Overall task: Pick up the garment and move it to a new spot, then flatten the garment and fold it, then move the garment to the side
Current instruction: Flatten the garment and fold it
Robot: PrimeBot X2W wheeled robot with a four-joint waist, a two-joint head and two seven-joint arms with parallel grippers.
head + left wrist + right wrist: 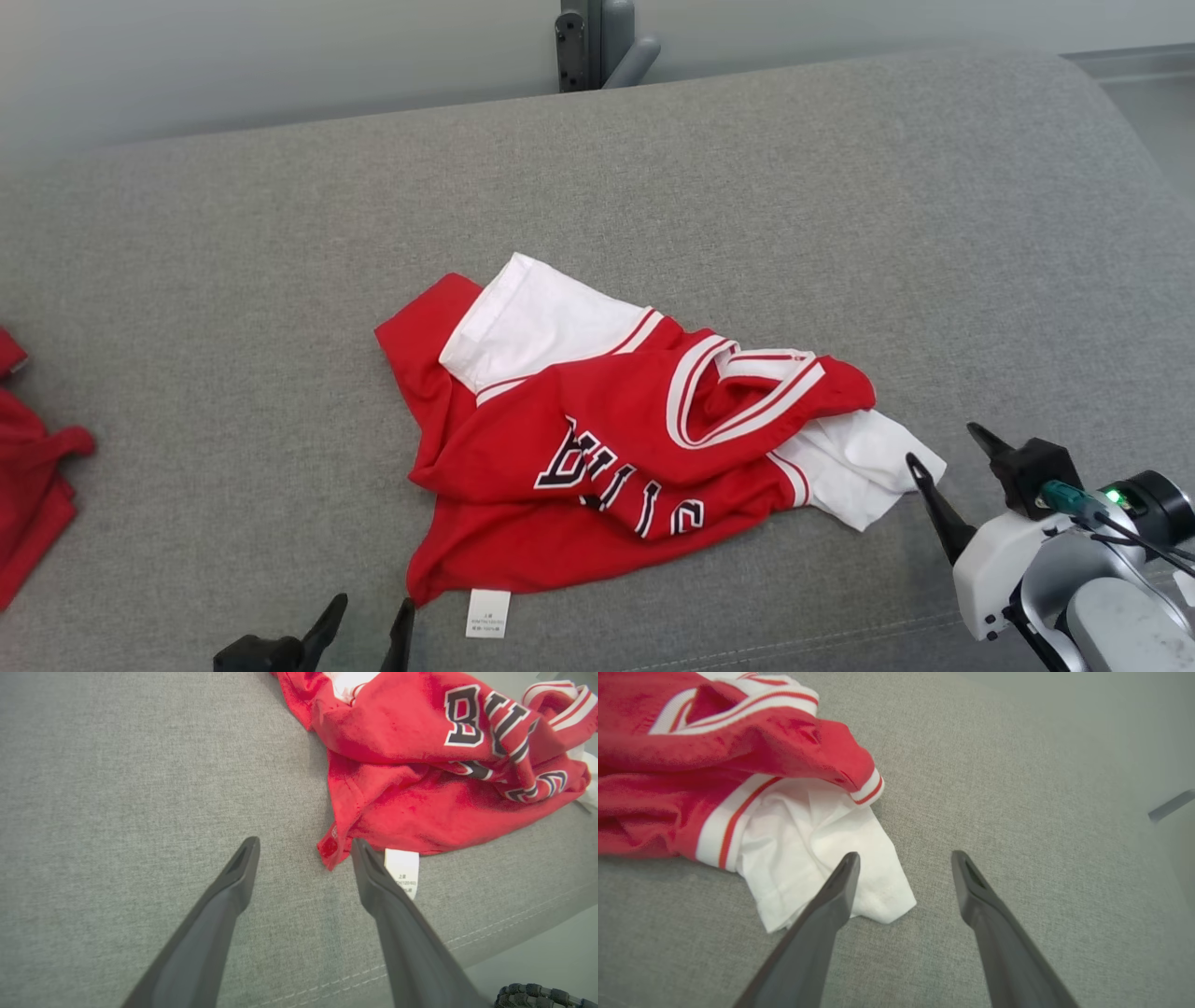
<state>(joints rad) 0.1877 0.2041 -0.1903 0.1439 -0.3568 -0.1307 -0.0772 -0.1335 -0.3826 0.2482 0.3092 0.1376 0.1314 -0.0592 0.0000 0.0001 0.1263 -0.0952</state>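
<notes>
At the lower left of the head view, the left gripper is seen spread wide and empty, its tips set just beside the white label of the garment. At the lower right, the right gripper is likewise held apart with nothing in it, one finger shown against the white sleeve. The red-and-white garment is laid crumpled at mid-frame on the grey cushion, and another red cloth is seen at the left edge.
</notes>
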